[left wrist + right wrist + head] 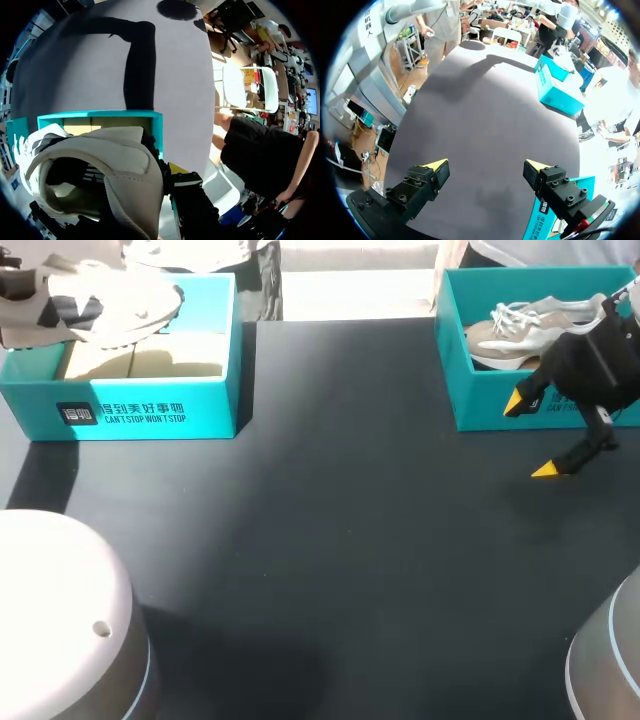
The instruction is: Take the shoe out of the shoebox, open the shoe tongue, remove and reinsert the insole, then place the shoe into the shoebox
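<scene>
A white shoe [115, 302] hangs over the left teal shoebox [150, 410], sole side toward the box. In the left wrist view the shoe [115, 165] fills the space at my left gripper [147, 200], which is shut on its side; one yellow fingertip [176, 167] shows and the other is hidden by the shoe. The box [100, 120] lies just beyond the shoe. My right gripper [531, 436] stands open and holds nothing, high over the mat in front of the right box. Its fingers are wide apart in its own view [486, 167].
A second teal shoebox [480, 400] at the back right holds a beige shoe with white laces [520, 330]. The dark table mat [340, 530] spreads between the boxes. My arms' round joints show at the front corners.
</scene>
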